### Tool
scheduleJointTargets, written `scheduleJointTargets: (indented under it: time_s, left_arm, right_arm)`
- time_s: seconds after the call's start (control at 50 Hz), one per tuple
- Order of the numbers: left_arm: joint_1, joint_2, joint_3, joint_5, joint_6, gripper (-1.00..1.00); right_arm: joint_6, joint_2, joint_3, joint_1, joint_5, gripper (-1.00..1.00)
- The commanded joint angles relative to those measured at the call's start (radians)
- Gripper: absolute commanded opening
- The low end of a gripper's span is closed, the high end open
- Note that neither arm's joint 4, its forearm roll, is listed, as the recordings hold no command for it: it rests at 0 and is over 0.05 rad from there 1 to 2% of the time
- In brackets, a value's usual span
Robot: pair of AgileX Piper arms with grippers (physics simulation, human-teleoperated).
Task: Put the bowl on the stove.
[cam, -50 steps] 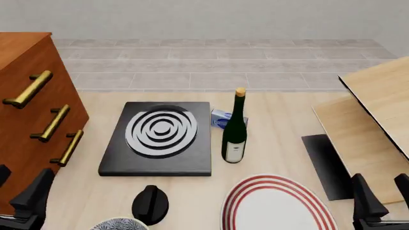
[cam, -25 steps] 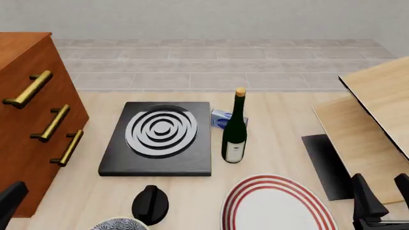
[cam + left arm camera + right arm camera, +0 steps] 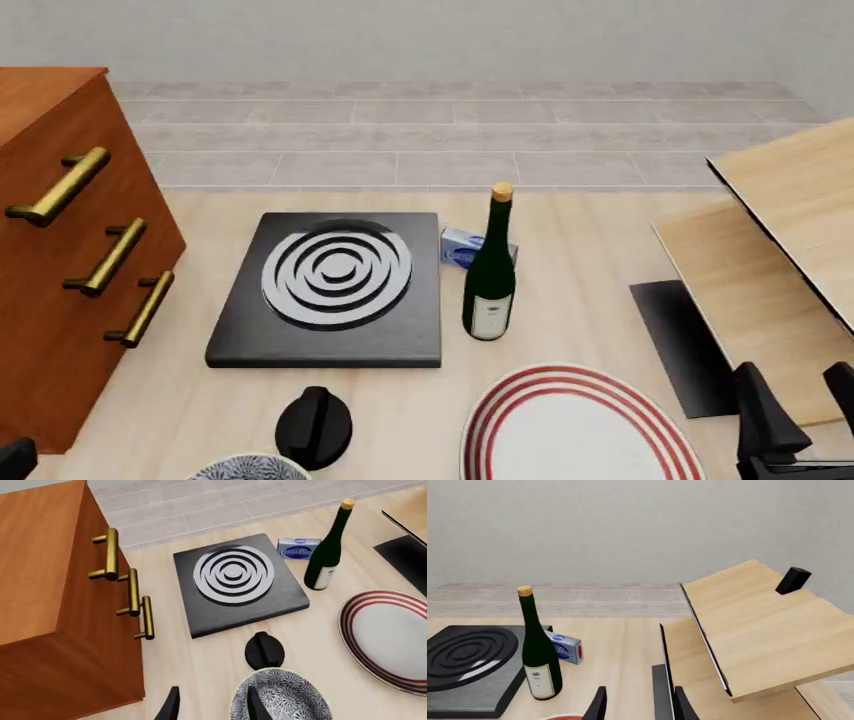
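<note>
Bowl (image 3: pixel 280 700) on bench (image 3: pixel 587 250) near knob (image 3: pixel 264 650), apart from stove (image 3: pixel 233 582). Left tool (image 3: pixel 210 705) wide, empty; right tool (image 3: pixel 637 705) likewise.

We see the bowl (image 3: pixel 283 700) patterned inside in dense black-and-white flowers; the stove (image 3: pixel 331 287) is black with silver-grey rings; the plate (image 3: pixel 581 428) is white with red rings; the bottle (image 3: pixel 490 272) is dark green with a white label; the drawer unit (image 3: pixel 60 250) is reddish-brown with brass handles; the surface (image 3: pixel 587 255) is pale wood
</note>
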Motion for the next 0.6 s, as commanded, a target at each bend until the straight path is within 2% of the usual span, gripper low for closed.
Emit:
scheduleJointTargets:
  time_s: [0.02,0.14,0.22,0.26,0.3,0.32,0.36,0.38,0.6]
  left_arm:
    - [-0.036,0.016,-0.019,0.102,0.040,1.00]
    - [-0.020,0.035,-0.065,0.130,0.056,1.00]
    - [-0.010,0.038,-0.050,0.131,0.079,1.00]
    - [0.010,0.045,-0.052,0.130,0.063,1.00]
    - [-0.013,0.054,-0.054,0.131,0.061,1.00]
    - [-0.013,0.047,-0.064,0.131,0.086,1.00]
    - [-0.021,0.059,-0.055,0.131,0.055,1.00]
    - [-0.015,0.049,-0.052,0.131,0.075,1.00]
    - [-0.046,0.029,0.000,0.130,0.029,1.00]
  right_arm:
    - [0.000,0.000,0.000,0.000,0.000,1.00]
    - [0.000,0.000,0.000,0.000,0.000,1.00]
    - [0.000,0.000,0.000,0.000,0.000,1.00]
    - [0.000,0.000,0.000,0.000,0.000,1.00]
    - [0.000,0.000,0.000,0.000,0.000,1.00]
    - [0.000,0.000,0.000,0.000,0.000,1.00]
    - [0.000,0.000,0.000,0.000,0.000,1.00]
    - [0.000,0.000,0.000,0.000,0.000,1.00]
    - [0.000,0.000,0.000,0.000,0.000,1.00]
